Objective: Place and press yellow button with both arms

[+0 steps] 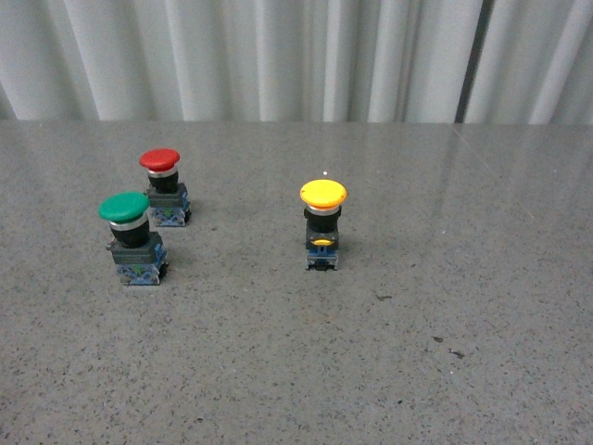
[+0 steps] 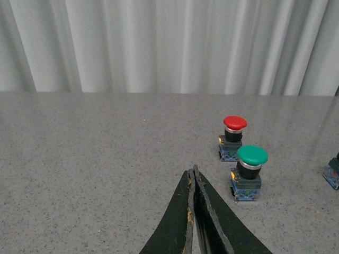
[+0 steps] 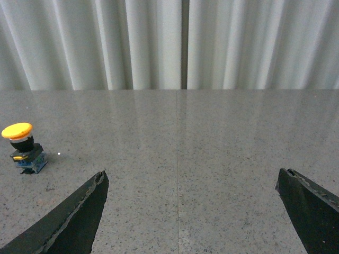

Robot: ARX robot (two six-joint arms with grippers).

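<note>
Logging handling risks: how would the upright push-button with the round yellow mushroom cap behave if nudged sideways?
The yellow-capped push-button probably tips easily: it stands tall, its cap wider than its small base. It looks rigid, so it should not flex when gripped. Pushed low, it may slide on the glossy grey tabletop.

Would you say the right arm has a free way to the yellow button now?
Likely yes: the right arm's fingers are open, and only bare table shows between them and the yellow button.

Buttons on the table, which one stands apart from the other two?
The yellow button; the green button and red button sit close together left of it.
</note>
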